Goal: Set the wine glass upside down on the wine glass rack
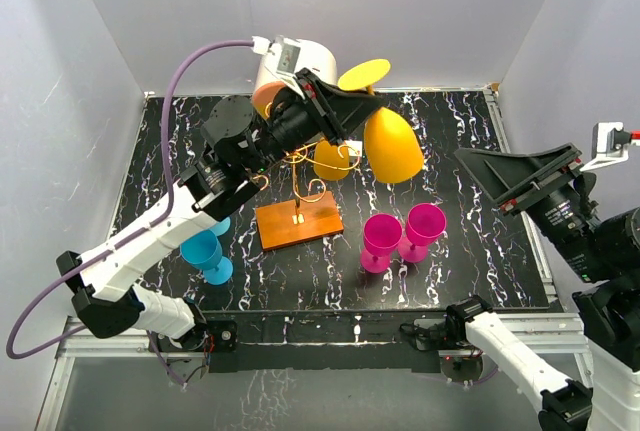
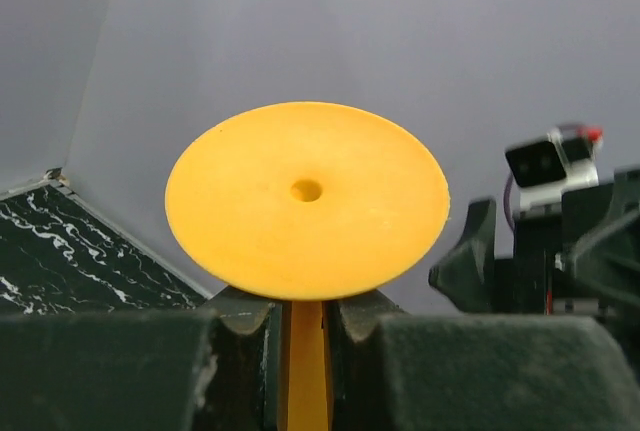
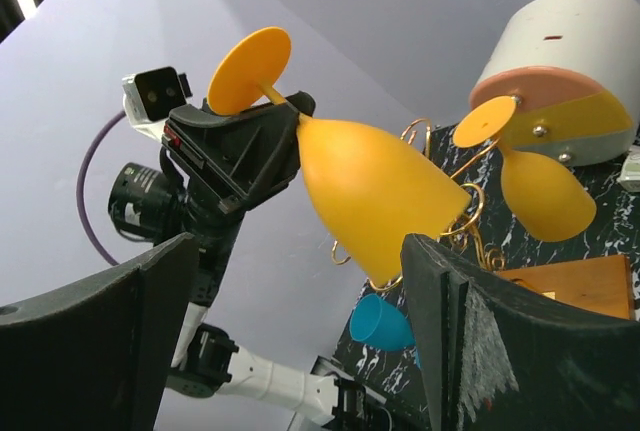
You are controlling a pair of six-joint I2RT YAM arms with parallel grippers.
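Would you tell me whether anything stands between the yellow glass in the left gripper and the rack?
Yes, partly. A second yellow glass already hangs on the rack, on the side facing the held glass, which the left gripper grips by its stem. Other scroll arms look free, and nothing else visible intervenes.

Pink glasses (image 1: 382, 241): two, upright, side by side, near right.
Blue glass (image 1: 208, 254): upright, near left.
Cylinder (image 1: 300, 56): far edge (cream, orange end).
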